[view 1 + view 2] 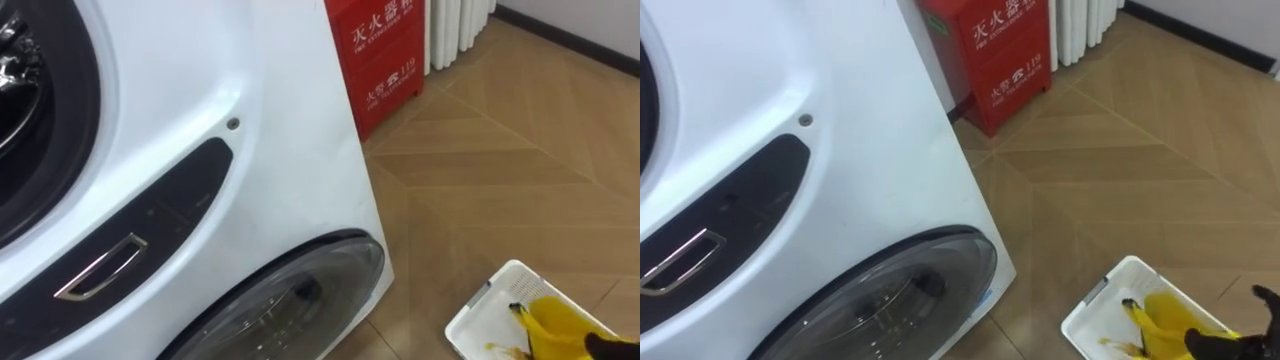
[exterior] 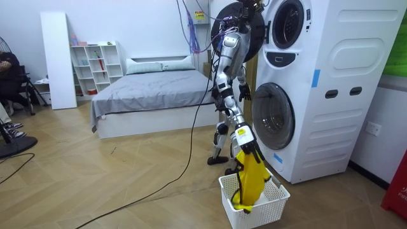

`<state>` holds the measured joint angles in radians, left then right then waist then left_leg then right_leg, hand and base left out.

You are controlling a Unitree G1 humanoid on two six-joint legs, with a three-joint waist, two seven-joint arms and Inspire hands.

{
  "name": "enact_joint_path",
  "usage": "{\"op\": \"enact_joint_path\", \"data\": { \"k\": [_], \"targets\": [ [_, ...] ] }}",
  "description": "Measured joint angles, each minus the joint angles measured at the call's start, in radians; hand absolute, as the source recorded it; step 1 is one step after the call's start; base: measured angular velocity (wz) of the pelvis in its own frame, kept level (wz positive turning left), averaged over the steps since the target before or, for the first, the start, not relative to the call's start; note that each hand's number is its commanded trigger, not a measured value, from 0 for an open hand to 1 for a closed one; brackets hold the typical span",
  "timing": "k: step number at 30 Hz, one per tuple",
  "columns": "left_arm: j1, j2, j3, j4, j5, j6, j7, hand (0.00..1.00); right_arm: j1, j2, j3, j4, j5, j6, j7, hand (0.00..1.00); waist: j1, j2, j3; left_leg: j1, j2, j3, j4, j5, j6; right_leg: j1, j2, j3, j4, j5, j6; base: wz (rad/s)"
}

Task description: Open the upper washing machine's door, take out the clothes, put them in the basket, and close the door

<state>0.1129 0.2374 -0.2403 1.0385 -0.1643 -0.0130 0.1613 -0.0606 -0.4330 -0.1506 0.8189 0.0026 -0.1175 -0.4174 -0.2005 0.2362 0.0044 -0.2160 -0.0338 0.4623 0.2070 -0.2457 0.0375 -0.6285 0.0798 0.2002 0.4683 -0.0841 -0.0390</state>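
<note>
The stacked white washing machine [image 1: 260,90] stands right in front of me; its upper drum opening [image 1: 25,120] is at the far left, and the lower round door [image 1: 290,300] is closed. In the room view the upper door [image 2: 251,25] is swung open. A yellow cloth [image 2: 250,175] hangs from my right hand [image 2: 244,147] into the white basket [image 2: 264,207] on the floor. In the eye views the yellow cloth [image 1: 1170,318] lies in the basket [image 1: 1095,300], with my dark right hand [image 1: 1240,345] at the lower right edge. My left hand [image 2: 243,93] is up near the machine front.
A red cabinet [image 1: 385,50] and a white radiator [image 1: 455,25] stand against the wall beyond the machine. Wooden floor [image 1: 520,170] lies open to the right. Behind me are a bed [image 2: 152,89], a white shelf [image 2: 95,63] and a seated person [image 2: 7,70].
</note>
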Motion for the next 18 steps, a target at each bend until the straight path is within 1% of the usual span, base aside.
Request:
{"op": "enact_joint_path", "data": {
  "k": [3,7,8,15,18],
  "targets": [
    [0.002,0.0,0.0,0.0,0.0,0.0,-0.001,0.0,0.0,0.0,0.0,0.0,0.0,0.0,-0.008,0.0,-0.004,-0.002,0.0016,0.0,-0.001,0.0,0.0,0.0,0.0,0.0,0.0,0.0,0.0,0.0,0.0,0.0],
    [0.003,0.0,0.0,0.001,0.0,0.0,-0.002,0.0,0.0,0.0,0.0,-0.001,-0.003,0.0,-0.017,0.0,-0.007,0.0,0.0,0.0,-0.001,0.001,0.0,0.0,0.0,0.0,0.001,0.001,0.0,0.0,0.0,0.0],
    [0.003,0.0,0.0,0.002,0.001,0.0,-0.003,0.0,0.0,0.0,0.0,-0.002,-0.003,0.0,-0.021,0.0,-0.006,-0.003,0.0019,0.0,-0.001,-0.001,0.0,0.0,0.0,0.0,0.001,0.001,0.002,0.0,0.0,0.0],
    [0.003,0.0,0.001,0.002,0.001,0.0,-0.019,0.0,0.0,0.0,0.0,-0.004,-0.003,0.0,-0.03,0.0,-0.005,-0.005,0.0031,0.001,-0.002,-0.002,0.002,0.0,0.0,0.0,0.0,0.002,0.005,0.0,0.0,0.0],
    [0.004,0.0,0.001,0.002,0.001,0.0,-0.021,0.0,0.004,-0.001,0.0,-0.004,-0.004,0.0,-0.03,0.0,-0.007,-0.012,0.0032,0.002,-0.005,-0.001,0.012,0.0,0.0,-0.001,-0.005,0.002,0.018,-0.007,0.001,0.03]
  ]
}}
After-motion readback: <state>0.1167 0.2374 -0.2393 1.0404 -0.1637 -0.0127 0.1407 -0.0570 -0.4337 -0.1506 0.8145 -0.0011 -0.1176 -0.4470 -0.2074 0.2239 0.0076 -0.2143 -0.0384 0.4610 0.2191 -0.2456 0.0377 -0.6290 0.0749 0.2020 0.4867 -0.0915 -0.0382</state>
